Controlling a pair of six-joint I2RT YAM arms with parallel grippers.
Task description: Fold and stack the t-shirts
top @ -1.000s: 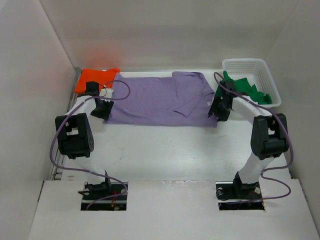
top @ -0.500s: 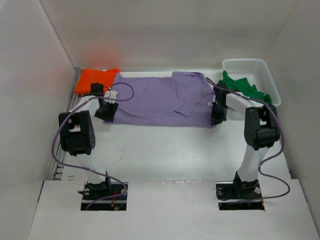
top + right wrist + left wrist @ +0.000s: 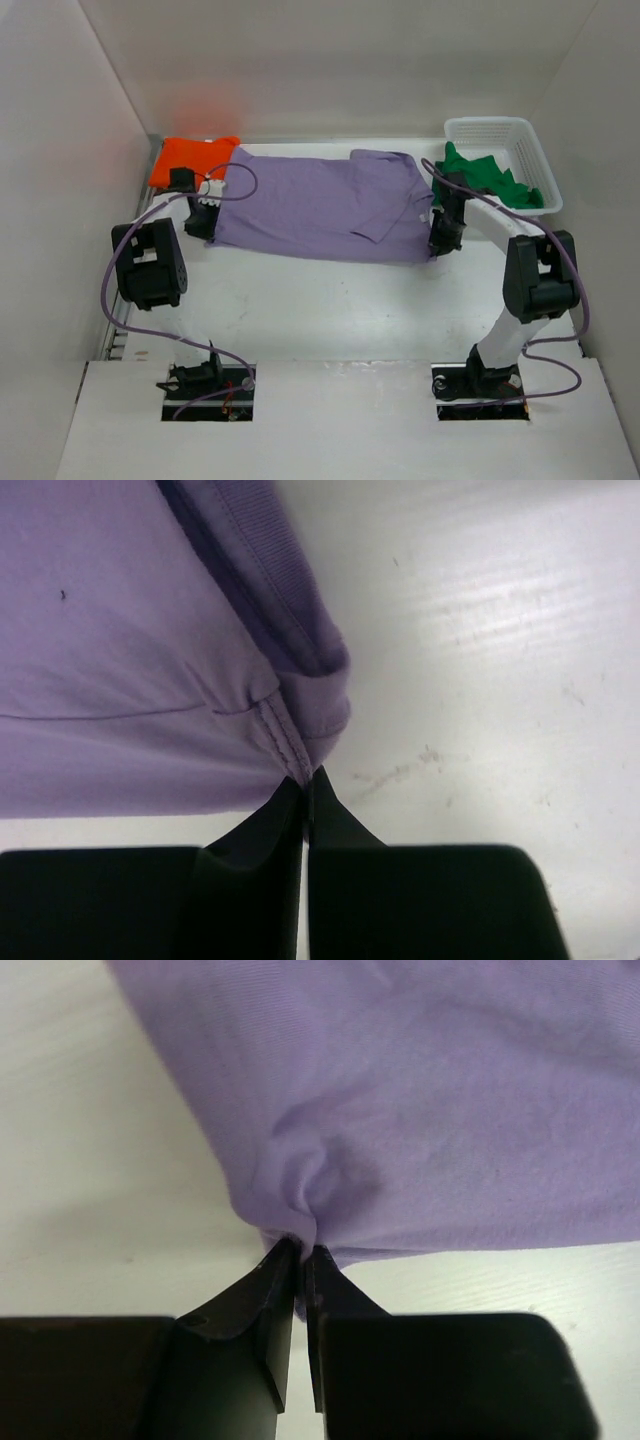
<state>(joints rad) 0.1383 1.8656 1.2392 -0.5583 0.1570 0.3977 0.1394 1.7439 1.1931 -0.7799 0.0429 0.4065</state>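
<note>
Both arms reach forward over the table with elbows raised, the left gripper (image 3: 300,1253) and right gripper (image 3: 305,782) each pinched tight on a near corner of the lavender t-shirt (image 3: 320,205) stretched between them, with the orange t-shirt (image 3: 193,158) just beyond the left gripper and the green t-shirt (image 3: 490,178) beyond the right.

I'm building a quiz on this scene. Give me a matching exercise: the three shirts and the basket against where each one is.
1 orange shirt
2 purple shirt
3 green shirt
4 basket

A white, at far right
B spread out, pinched by left hand and right hand
C spilling over the basket's side
D far left corner

Pairs: 1-D, 2-B, 3-C, 4-A
</note>
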